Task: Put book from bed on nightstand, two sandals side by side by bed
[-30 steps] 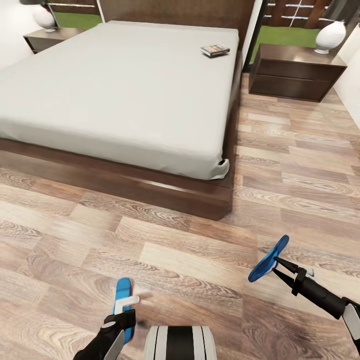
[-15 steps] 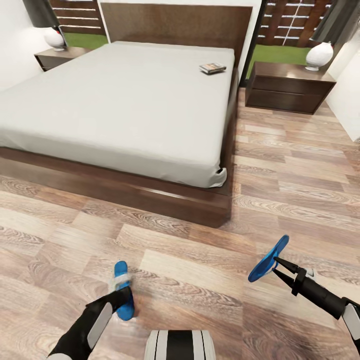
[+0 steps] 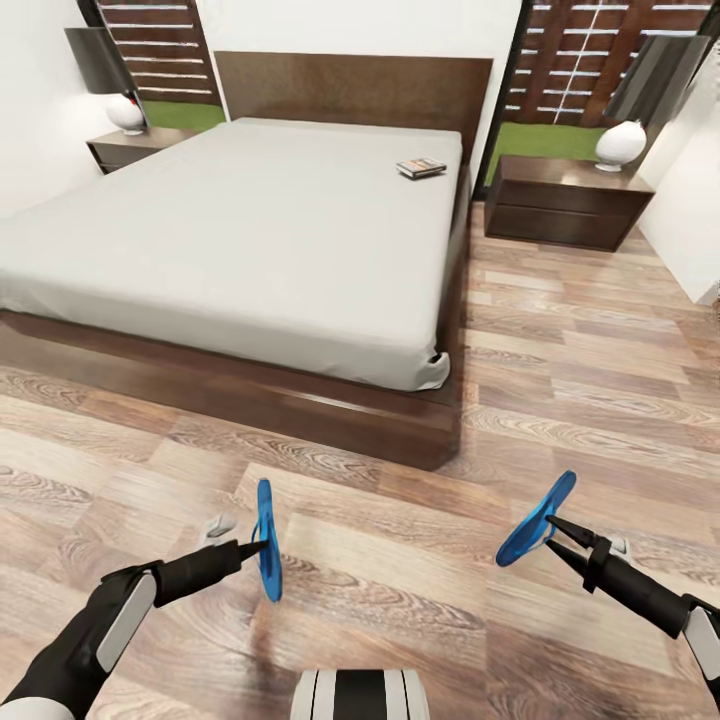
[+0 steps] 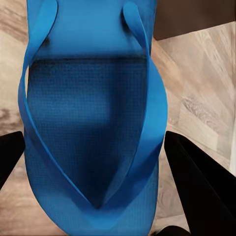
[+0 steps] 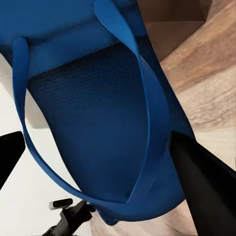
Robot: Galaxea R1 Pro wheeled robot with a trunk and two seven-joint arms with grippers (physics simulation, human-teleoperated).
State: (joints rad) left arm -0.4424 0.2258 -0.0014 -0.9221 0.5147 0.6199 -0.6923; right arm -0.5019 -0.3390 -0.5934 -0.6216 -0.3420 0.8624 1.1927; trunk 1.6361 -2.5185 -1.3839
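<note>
Both sandals are off the floor now, one in each gripper, and the bed (image 3: 250, 240) lies straight ahead across a stretch of plank floor (image 3: 400, 520). The left gripper (image 3: 258, 546) is clamped on the left sandal (image 3: 267, 540), which stands on edge, long axis nearly vertical. The right gripper (image 3: 545, 520) pinches the right sandal (image 3: 537, 519) tilted, heel up and away to the right. In both wrist views the dark fingers flank each sole — closed on it. The pair are well apart, so setting them side by side turns, I judge, on bringing them together and flat near the bed frame. The book (image 3: 421, 167) sits on the mattress's far right corner, near the right nightstand (image 3: 560, 200).

A second ago the left sandal was already in the gripper, its broad face showing — it has since been moved forward and turned on edge. The right one has barely shifted.
</note>
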